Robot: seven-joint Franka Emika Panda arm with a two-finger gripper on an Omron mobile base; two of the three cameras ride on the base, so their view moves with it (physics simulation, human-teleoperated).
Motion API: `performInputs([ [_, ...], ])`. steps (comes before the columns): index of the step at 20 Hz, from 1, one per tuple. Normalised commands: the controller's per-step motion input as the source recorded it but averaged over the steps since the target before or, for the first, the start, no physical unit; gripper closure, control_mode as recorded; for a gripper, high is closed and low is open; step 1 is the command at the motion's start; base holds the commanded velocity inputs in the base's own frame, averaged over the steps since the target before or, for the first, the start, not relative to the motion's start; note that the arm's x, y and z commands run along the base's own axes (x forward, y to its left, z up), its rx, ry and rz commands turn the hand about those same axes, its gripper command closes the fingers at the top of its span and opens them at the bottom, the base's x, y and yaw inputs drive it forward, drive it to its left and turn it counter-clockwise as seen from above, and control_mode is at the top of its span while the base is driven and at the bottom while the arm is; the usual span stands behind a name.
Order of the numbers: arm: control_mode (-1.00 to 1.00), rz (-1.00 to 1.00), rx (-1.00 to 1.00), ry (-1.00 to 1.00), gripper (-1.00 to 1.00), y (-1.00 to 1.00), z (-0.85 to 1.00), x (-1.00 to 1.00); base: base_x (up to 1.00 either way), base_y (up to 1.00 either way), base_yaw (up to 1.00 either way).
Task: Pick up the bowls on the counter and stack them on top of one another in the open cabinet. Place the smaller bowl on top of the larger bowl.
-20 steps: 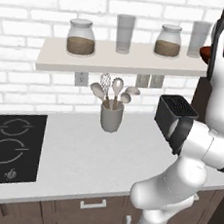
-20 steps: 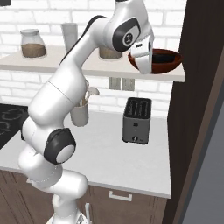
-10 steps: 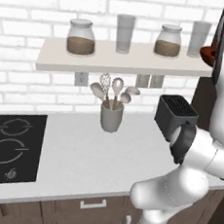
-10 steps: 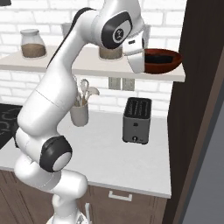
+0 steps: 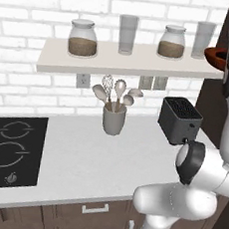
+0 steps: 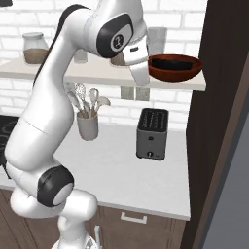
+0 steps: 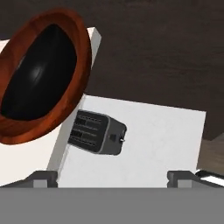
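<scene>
The smaller bowl (image 6: 175,63), glossy black, sits nested inside the larger bowl (image 6: 174,73), which is reddish-brown. The pair rests at the right end of a pale ledge, beside the dark brown side panel (image 6: 221,97). From the hand view, the larger bowl (image 7: 74,65) holds the smaller bowl (image 7: 37,74) at upper left. An edge of the larger bowl (image 5: 215,56) peeks past the arm. My gripper (image 7: 113,178) is open and empty, its fingertips (image 7: 43,177) wide apart. My hand (image 6: 140,68) hangs just left of the stack, not touching it, above the counter (image 6: 116,170).
A black toaster (image 6: 151,133) stands on the counter below the bowls. A grey utensil cup (image 6: 87,124) stands left of it. Jars (image 5: 83,38) and glasses (image 5: 127,34) line the pale shelf (image 5: 107,58). A black cooktop (image 5: 10,145) lies at the left.
My hand has drawn back to the left, away from the rim of the stacked bowls. The bowls have stayed in place.
</scene>
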Motion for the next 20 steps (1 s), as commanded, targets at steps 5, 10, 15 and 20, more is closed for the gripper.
performInputs([
  [5,-1.00,0.38,0.00,0.00,-1.00,0.50,-0.02,-0.59,0.00,0.00,0.00],
  [10,-1.00,0.43,-0.07,-0.01,-1.00,0.76,-0.51,-0.49,0.00,0.00,0.00],
  [15,-1.00,0.32,-0.19,0.00,-1.00,0.93,-0.54,-0.41,0.00,0.00,0.00],
  [20,-1.00,0.18,-0.17,0.00,-1.00,0.53,-0.33,-0.24,0.00,0.00,0.00],
])
